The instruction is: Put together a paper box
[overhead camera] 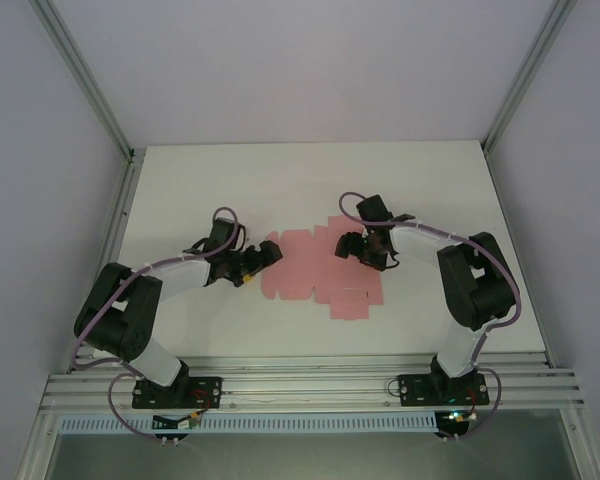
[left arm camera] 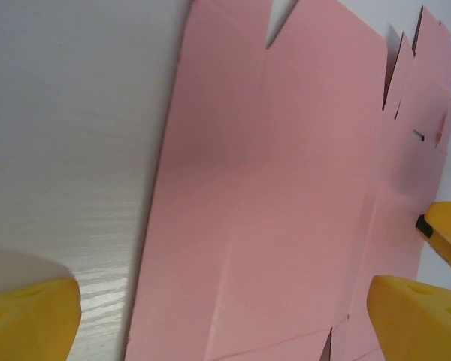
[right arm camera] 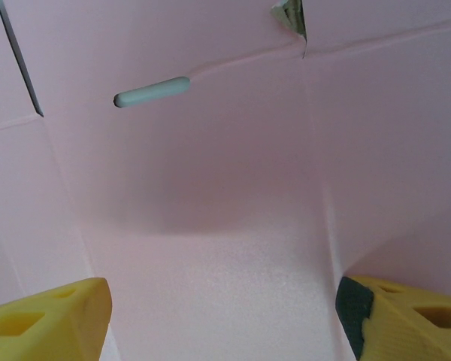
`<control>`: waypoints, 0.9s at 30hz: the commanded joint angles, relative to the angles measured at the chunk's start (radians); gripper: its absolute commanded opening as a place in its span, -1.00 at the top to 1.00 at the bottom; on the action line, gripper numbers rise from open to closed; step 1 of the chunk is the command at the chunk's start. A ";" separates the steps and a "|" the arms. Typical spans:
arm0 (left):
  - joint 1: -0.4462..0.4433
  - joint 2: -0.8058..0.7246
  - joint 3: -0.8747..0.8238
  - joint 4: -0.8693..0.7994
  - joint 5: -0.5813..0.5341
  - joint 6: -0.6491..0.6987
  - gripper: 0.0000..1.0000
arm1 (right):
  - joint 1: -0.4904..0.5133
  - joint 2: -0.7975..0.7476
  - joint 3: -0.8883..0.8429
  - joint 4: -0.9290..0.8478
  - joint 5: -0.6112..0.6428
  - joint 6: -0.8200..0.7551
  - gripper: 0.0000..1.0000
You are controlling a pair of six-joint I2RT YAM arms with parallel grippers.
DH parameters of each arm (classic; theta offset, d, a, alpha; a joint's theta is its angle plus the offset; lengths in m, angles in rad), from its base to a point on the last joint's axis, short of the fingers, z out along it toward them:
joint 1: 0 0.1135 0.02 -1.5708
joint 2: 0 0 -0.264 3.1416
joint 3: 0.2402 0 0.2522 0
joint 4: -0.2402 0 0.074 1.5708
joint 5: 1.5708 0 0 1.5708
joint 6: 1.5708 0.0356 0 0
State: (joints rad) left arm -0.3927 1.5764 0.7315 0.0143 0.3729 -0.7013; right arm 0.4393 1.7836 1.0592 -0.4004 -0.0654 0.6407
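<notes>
The flat paper box [overhead camera: 315, 270] lay at the middle of the table [overhead camera: 180, 190]. The left gripper [overhead camera: 263, 257] gaped wide over its left edge, and the right gripper [overhead camera: 350, 247] gaped wide above its far-right flaps. The wrist views cropped the fingers [right arm camera: 45, 316].

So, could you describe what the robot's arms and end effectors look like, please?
The left arm and right arm have white links, black joints and black base plates, with a purple cable looping along each. The left end effector and right end effector are black-bodied with yellow fingers; one right finger has a black pad.
</notes>
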 commanded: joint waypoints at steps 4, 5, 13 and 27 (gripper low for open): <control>-0.108 0.053 0.022 0.018 0.174 0.006 -0.92 | 0.002 0.098 -0.072 -0.031 -0.011 0.011 -0.62; -0.116 0.050 0.020 0.016 0.178 0.001 -0.92 | 0.002 0.097 -0.072 -0.032 -0.011 0.011 -0.62; -0.125 0.066 0.014 0.055 0.200 -0.024 -0.90 | 0.001 0.091 -0.084 -0.013 -0.027 0.011 -0.63; -0.079 -0.124 -0.138 0.375 0.239 -0.120 -0.87 | 0.002 0.105 -0.085 -0.006 -0.033 0.013 -0.62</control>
State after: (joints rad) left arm -0.4706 1.5112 0.6094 0.2340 0.4984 -0.7757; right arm 0.4374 1.7786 1.0443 -0.3702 -0.0731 0.6392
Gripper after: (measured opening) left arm 0.934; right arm 0.813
